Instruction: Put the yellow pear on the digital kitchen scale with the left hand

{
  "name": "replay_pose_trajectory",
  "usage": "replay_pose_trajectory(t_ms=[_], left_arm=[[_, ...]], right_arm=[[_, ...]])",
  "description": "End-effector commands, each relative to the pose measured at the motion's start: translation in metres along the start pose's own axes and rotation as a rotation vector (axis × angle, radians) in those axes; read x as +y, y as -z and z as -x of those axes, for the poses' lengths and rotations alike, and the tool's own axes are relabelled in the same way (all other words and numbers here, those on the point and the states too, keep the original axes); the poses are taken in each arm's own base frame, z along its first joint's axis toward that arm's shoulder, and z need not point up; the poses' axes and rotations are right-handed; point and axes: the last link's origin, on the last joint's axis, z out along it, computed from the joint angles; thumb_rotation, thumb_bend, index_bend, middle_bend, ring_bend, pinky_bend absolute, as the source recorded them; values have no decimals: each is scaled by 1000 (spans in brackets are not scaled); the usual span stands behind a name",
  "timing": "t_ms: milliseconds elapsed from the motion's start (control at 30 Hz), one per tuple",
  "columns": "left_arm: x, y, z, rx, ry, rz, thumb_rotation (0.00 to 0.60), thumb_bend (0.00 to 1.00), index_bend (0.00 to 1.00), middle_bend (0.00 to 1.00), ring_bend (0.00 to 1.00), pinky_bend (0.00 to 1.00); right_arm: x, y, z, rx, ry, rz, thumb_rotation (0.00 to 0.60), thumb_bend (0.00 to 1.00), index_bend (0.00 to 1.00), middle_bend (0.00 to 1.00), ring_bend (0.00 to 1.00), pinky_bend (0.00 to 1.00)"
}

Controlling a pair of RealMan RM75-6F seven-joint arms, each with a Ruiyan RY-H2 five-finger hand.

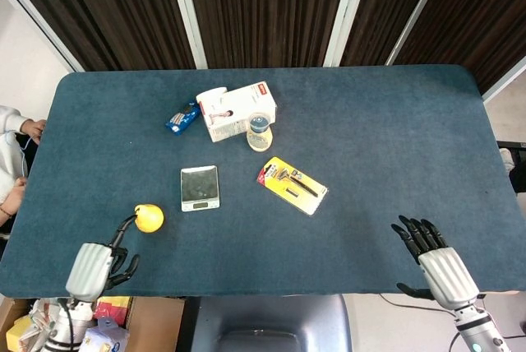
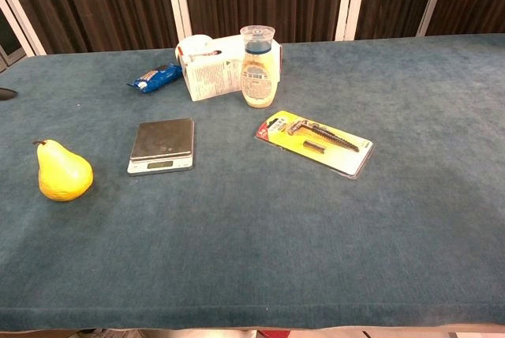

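The yellow pear lies on the blue table near its front left, stem pointing away. The small silver digital scale sits just right of it and a little further back, with nothing on it. My left hand hovers at the table's front edge, just left of and nearer than the pear. Its dark fingers reach toward the pear, close beside it and holding nothing. My right hand is at the front right edge, fingers spread and empty.
Behind the scale stand a white box, a blue packet and a clear jar. A yellow blister pack lies right of the scale. A person's arm shows at the left edge.
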Motion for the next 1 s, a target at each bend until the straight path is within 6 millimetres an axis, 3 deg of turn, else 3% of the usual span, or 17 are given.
replay_pose_trajectory(t_ms=[33, 233, 400, 667, 1000], left_arm=[[38, -36, 16, -103, 74, -6, 600, 421, 161, 1000, 1000, 1000], [58, -66, 36, -303, 190, -124, 600, 420, 146, 1000, 1000, 1000], [58, -85, 52, -324, 110, -196, 600, 420, 154, 1000, 1000, 1000], [55, -97, 77, -292, 14, -226, 600, 427, 185, 1000, 1000, 1000], [50, -103, 84, -247, -108, -263, 600, 428, 208, 1000, 1000, 1000]], right_arm=[[1, -2, 0, -3, -4, 5, 600, 162, 0, 0, 0, 0], [2, -4, -1, -6, -11, 4, 600, 161, 0, 0, 0, 0], [3, -3, -2, -4, -19, 2, 600, 161, 0, 0, 0, 0], [3, -2, -3, -3, -20, -3, 600, 162, 0, 0, 0, 0], [4, -1, -4, 0, -25, 0, 600, 161, 0, 0, 0, 0]])
